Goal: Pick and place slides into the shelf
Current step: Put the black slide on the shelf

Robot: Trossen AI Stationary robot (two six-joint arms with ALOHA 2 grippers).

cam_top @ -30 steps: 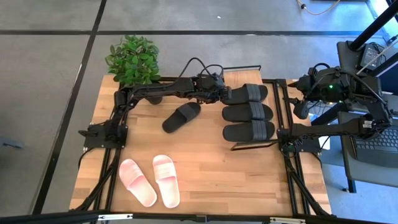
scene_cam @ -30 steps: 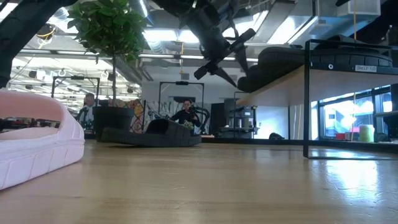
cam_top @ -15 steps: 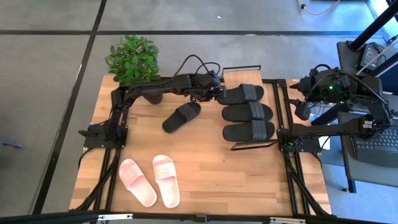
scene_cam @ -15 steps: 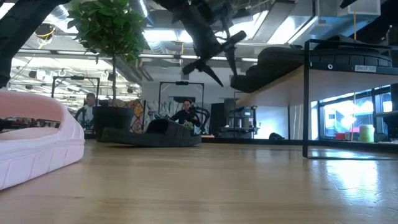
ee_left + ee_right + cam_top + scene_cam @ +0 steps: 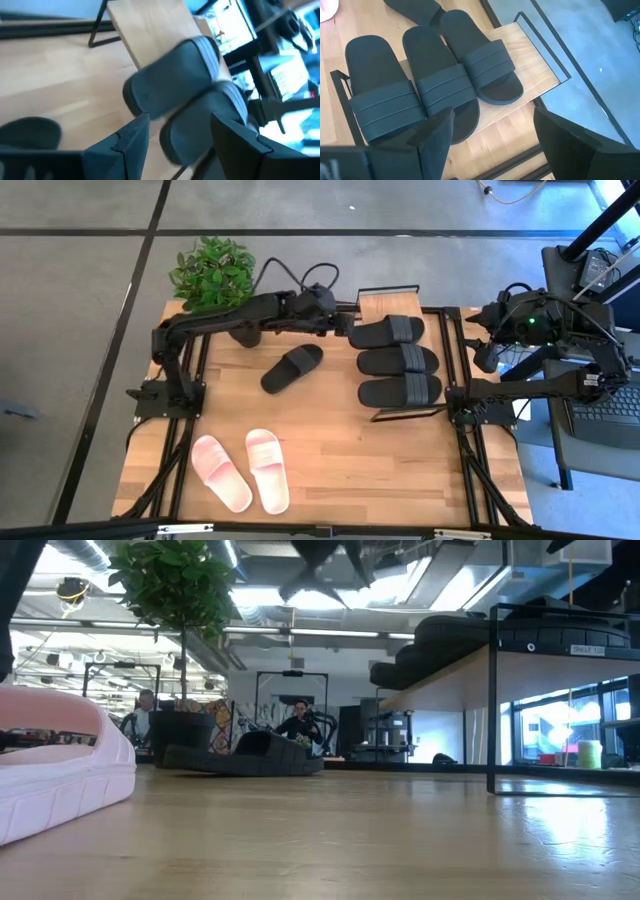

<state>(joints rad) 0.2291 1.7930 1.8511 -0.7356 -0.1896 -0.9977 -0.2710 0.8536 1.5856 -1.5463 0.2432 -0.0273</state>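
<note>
Three black slides on the rack, left arm hovering just off its end

Three matte black open-toe slides [image 5: 399,361] are lying side by side on the small rack with the light wooden board and thin black frame [image 5: 376,304], while the left end effector [image 5: 347,328] is hanging just beside the nearest one, fingers spread and holding nothing. A fourth black slide [image 5: 292,367] is resting alone on the wooden worktop [image 5: 380,460], well apart from the pair of pale pink slides [image 5: 241,470] near the front edge. The right end effector [image 5: 492,132] is waiting above the rack's far side, fingers wide and carrying nothing. A leafy green potted plant [image 5: 212,275] is standing at the worktop's back corner.
</note>
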